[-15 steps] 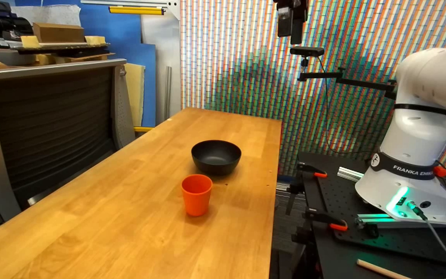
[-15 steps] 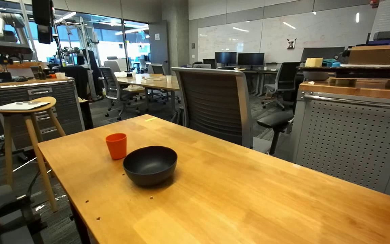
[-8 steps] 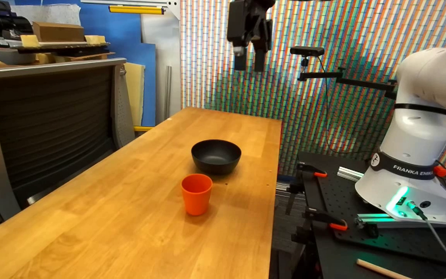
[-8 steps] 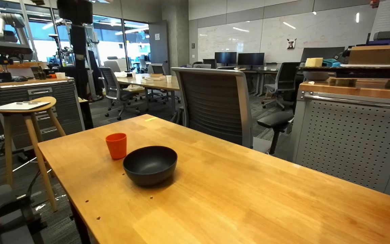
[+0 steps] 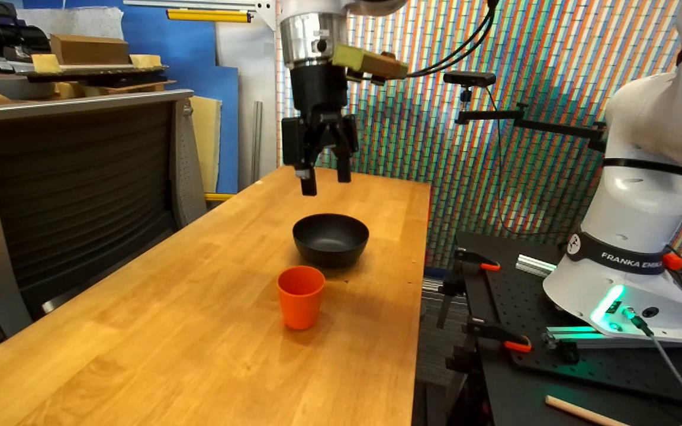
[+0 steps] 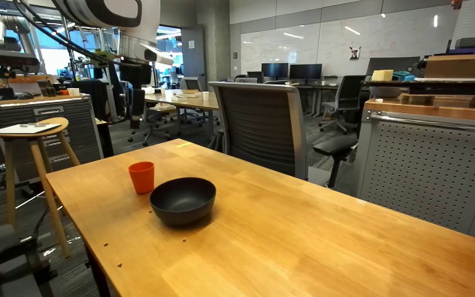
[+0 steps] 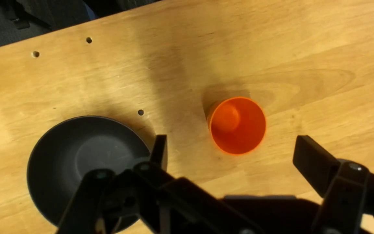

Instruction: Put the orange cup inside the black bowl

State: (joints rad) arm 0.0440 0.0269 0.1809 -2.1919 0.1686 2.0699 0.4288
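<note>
At the left of the wrist view we see the round black bowl, its smooth inner floor showing, partly hidden by the gripper. To its right, apart from it, we find the orange cup standing upright on the table: plain, plastic-looking, slightly tapered, its round bottom visible inside. The gripper hangs above, its fingers spread wide. The table is grained, pale wood with small holes.

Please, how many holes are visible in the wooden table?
4, in an exterior view: two holes near the edge of the table, two more holes near the black bowl. Others may be hidden.
</note>
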